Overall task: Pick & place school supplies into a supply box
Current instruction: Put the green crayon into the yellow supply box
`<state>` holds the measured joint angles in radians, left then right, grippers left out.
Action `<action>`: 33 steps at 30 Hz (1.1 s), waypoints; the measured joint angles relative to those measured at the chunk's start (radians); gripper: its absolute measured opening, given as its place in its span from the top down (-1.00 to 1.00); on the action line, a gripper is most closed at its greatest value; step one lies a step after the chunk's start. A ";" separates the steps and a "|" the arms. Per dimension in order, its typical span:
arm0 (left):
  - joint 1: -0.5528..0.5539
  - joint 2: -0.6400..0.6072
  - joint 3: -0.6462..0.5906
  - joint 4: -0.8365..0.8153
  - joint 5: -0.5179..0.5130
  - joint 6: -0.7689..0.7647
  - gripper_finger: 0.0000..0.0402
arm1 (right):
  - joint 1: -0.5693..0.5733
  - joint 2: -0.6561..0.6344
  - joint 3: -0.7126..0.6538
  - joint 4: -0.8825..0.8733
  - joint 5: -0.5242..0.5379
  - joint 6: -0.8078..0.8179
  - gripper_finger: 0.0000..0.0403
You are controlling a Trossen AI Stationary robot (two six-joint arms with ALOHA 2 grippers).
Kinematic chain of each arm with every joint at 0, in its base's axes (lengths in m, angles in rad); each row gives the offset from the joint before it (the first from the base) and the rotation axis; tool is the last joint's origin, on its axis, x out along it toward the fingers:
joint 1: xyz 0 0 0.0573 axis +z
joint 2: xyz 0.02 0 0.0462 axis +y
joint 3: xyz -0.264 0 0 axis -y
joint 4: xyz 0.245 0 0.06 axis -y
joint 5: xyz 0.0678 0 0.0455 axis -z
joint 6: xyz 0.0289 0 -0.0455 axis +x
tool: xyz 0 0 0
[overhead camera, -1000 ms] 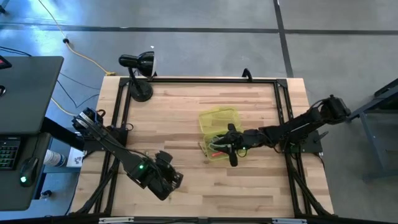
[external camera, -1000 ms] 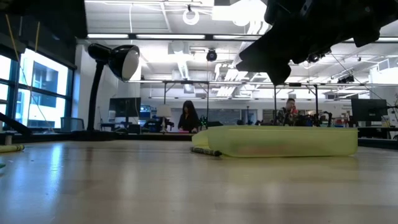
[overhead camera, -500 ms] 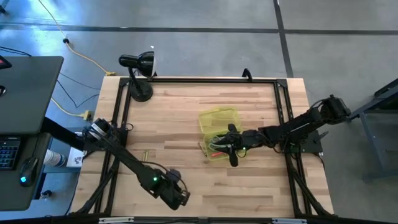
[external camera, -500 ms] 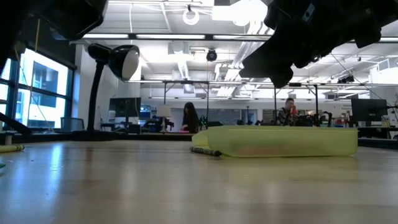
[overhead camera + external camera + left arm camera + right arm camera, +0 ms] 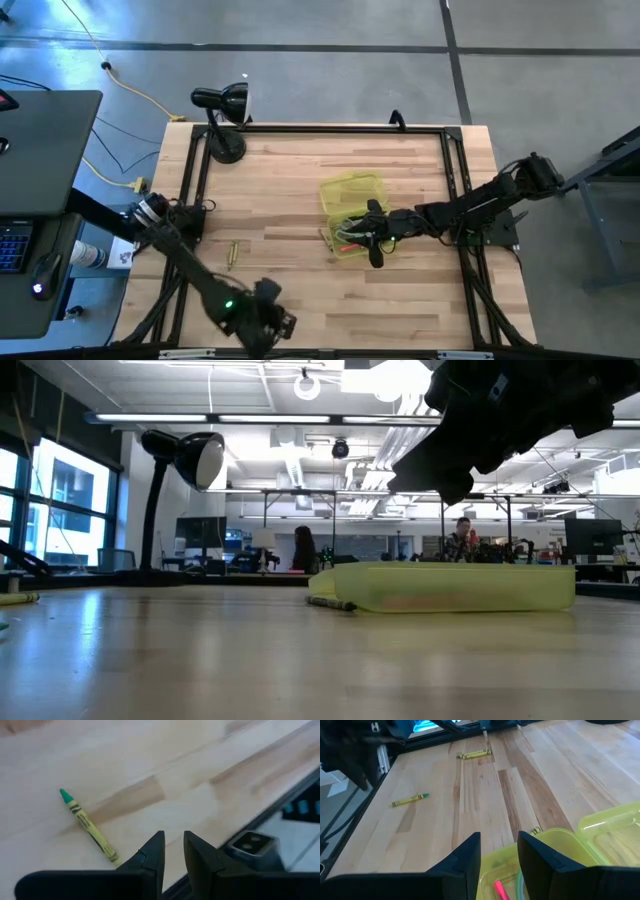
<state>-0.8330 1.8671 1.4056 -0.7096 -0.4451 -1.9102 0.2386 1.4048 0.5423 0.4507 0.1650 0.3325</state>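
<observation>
The left gripper (image 5: 172, 851) hangs at the near left edge of the surface (image 5: 300, 190), jaws a narrow gap apart and empty, a crayon (image 5: 89, 826) just ahead. It looks light, stiff, brittle and apt to roll: pinch mid-barrel. Farther right, the right gripper (image 5: 498, 851) hovers over the box (image 5: 352, 210), jaws apart, empty. Its view shows a second crayon (image 5: 474, 754).

grey floor (image 5: 320, 70), ceiling lights (image 5: 300, 385), windows (image 5: 60, 490)

Translucent plastic supply box (image 5: 352, 210); smooth wood table (image 5: 300, 190), seemingly lacquered
</observation>
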 joint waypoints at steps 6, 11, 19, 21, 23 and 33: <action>-0.147 0.011 0.146 -0.294 -0.443 -0.042 0.50 | 0.000 0.000 0.000 0.001 0.032 0.000 0.47; -0.198 0.072 0.152 -0.287 -0.664 -0.025 0.50 | 0.000 0.000 0.000 0.000 0.045 0.005 0.47; -0.160 0.205 0.151 -0.148 -0.311 -0.034 0.50 | 0.000 0.000 0.000 0.001 0.046 0.005 0.47; -0.152 0.219 0.152 -0.124 -0.252 -0.028 0.50 | 0.000 0.000 0.000 0.001 0.046 0.005 0.47; -0.151 0.232 0.152 -0.129 -0.199 -0.025 0.50 | 0.000 0.000 0.000 0.001 0.046 0.005 0.47; -0.125 0.278 0.152 -0.261 -0.137 -0.158 0.50 | 0.000 0.000 0.000 0.000 0.049 0.007 0.47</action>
<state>-0.9575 2.1450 1.5574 -0.9703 -0.5818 -2.0684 0.2386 1.4051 0.5423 0.4506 0.2142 0.3393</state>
